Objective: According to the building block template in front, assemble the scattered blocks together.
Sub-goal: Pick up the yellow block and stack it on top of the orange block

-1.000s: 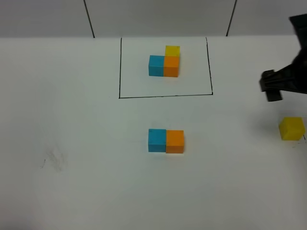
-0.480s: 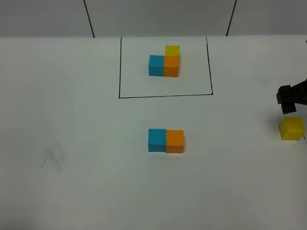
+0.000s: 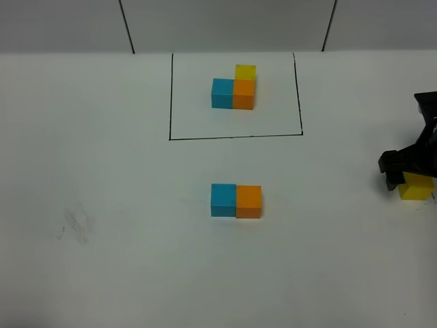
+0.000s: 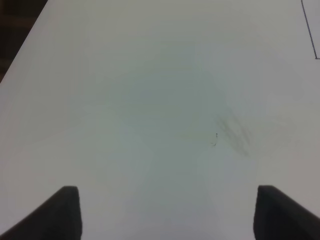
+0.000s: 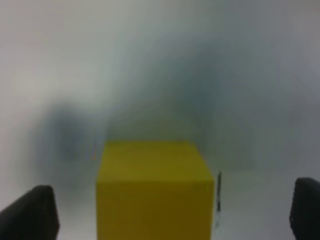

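Dropping onto the yellow cube (image 5: 155, 190), the right gripper (image 5: 167, 212) now has one finger on each side of it. The fingers are spread wide w/ a clear gap either side, nothing gripped yet. A sec ago they hung well off the cube, up toward the template's side; half a sec ago they were just short of it. Now the cube sits between the fingertips, resting on the table (image 3: 102, 273), and it hasn't shifted. Approach looks done, so the next move is prob close and lift. The right gap looks wider than the left, tho the wrist view is blurred

Well apart from those fingers, toward mid-table, the blue cube (image 3: 223, 199) and orange cube (image 3: 249, 201) touch side by side, unmoved. So 2 of 3 loose blocks are joined and yellow is the last

Farther still, beyond that pair, the template (image 3: 234, 89) sits in its black frame (image 3: 171, 96): blue beside orange, yellow behind orange. Yellow likely belongs against the loose orange cube's far face

The left gripper (image 4: 170, 215) has its fingers wide apart and nothing between them. Only bare table and a faint smudge (image 4: 232, 132) lie ahead of them
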